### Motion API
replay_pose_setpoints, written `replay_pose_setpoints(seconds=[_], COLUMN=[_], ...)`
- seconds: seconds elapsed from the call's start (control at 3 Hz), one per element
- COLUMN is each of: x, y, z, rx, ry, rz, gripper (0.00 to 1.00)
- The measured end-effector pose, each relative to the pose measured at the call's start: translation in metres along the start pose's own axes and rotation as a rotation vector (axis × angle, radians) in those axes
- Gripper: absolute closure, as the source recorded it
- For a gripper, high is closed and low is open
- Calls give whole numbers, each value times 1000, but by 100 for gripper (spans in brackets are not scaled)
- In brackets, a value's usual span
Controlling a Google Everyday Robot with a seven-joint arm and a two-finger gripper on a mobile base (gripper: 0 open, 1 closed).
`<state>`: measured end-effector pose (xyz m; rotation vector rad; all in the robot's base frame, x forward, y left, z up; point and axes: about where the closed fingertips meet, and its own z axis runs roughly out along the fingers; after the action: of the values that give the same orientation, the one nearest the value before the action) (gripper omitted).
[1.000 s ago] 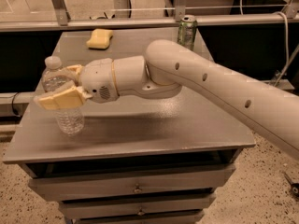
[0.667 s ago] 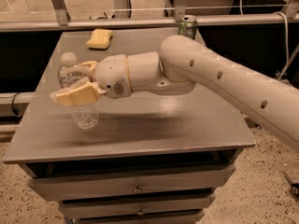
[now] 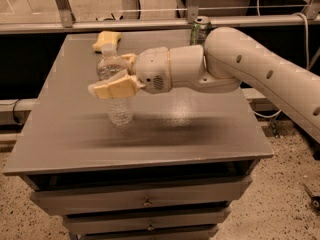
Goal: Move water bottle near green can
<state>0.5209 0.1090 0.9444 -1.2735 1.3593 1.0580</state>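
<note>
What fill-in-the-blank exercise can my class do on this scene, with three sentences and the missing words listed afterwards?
1. The gripper, over the left half of the table, is shut on the ______.
2. In the picture, the green can stands at the table's far edge, to the ______ of the sponge.
3. The sponge is ______ in colour.
Missing words: water bottle; right; yellow.

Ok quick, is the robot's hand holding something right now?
Gripper: closed on the water bottle, over the left half of the table.
</note>
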Motion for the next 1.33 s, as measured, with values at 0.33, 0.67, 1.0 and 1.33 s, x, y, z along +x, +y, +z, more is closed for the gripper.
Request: replay_pose_setpoints(seconds=[0.33,0.67,1.0,1.33], x=[-8,-20,-25,-28], y=[-5,-29,-58,-102], z=[-10,-52,-105,-173], rx=[47,156,264,394], ry=[15,42,65,47], rz=[-29,-86,-113,-136], gripper=[100,100,100,100])
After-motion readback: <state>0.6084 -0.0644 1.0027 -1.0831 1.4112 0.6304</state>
